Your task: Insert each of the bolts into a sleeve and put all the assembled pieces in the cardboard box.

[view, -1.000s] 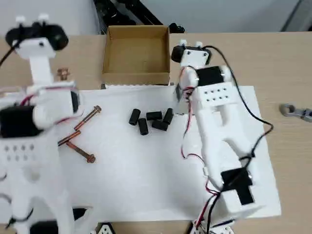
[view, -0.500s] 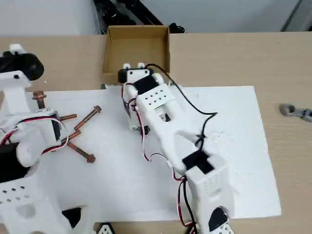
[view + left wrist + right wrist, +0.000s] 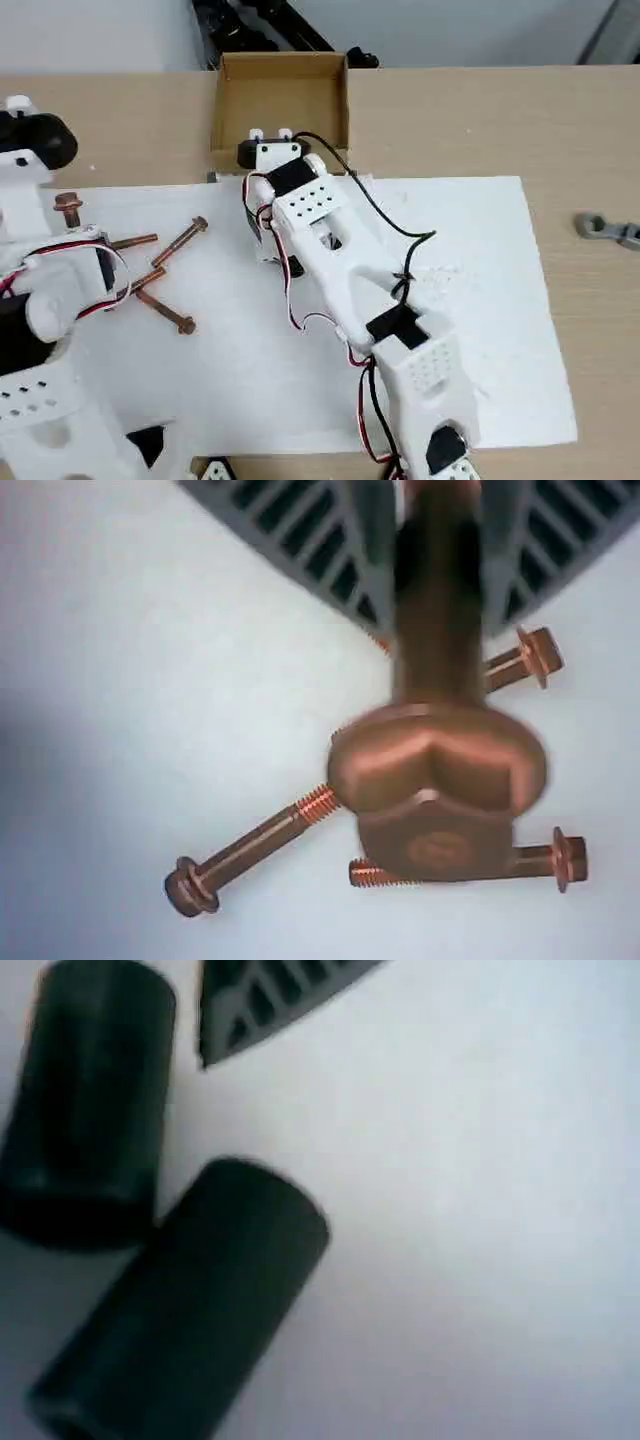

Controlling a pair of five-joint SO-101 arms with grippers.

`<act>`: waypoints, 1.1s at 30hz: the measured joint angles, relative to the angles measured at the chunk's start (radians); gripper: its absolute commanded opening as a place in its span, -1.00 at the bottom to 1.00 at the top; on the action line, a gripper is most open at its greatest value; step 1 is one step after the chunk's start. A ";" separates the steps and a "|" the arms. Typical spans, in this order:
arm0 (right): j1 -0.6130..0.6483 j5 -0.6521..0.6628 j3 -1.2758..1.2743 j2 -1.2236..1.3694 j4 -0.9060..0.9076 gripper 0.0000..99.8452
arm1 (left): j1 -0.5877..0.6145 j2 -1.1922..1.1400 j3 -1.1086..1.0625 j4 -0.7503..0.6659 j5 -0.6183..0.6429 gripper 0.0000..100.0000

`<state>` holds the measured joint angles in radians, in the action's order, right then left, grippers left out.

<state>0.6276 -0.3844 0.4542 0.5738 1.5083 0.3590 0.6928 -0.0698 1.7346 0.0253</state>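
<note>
My left gripper (image 3: 437,610) is shut on a copper bolt (image 3: 437,780), whose head points away from the fingers. In the high view that held bolt (image 3: 68,208) stands upright over the left edge of the white sheet (image 3: 470,230). Several more copper bolts (image 3: 165,312) lie loose on the sheet just right of it. My right arm (image 3: 330,250) lies over the sheet's middle, with its gripper (image 3: 270,245) low beneath it. Its wrist view has two black sleeves (image 3: 190,1310) lying side by side, close under one fingertip (image 3: 270,1000). The cardboard box (image 3: 280,150) stands behind the sheet.
A metal wrench (image 3: 600,228) lies on the wooden table at the far right. The right edge of the white sheet is bare. Dark equipment (image 3: 250,25) sits beyond the table behind the box.
My right arm swung left from beside the box to over the sleeves, hiding them from above. My left arm drew toward the front left with the bolt in its grip.
</note>
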 measured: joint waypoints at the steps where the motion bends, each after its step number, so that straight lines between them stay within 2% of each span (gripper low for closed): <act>1: 0.000 0.000 0.002 0.011 -0.008 -0.68 | 0.000 0.000 0.000 0.000 0.000 -0.99; 17: 0.003 -0.003 0.023 0.118 -0.058 -0.69 | 0.000 0.000 0.000 0.000 0.000 -0.99; 19: 0.003 -0.003 0.026 0.120 -0.058 -0.74 | 0.000 0.000 0.000 0.000 0.000 -0.99; 23: -0.005 -0.003 0.026 0.120 -0.058 -0.98 | 0.000 0.000 0.000 0.000 0.000 -0.99; 33: -0.009 0.031 0.032 0.121 -0.029 -0.98 | 0.000 0.000 0.000 0.000 0.000 -0.99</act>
<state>0.6183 -0.3537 0.4864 0.6951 1.4791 0.3590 0.6928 -0.0698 1.7346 0.0253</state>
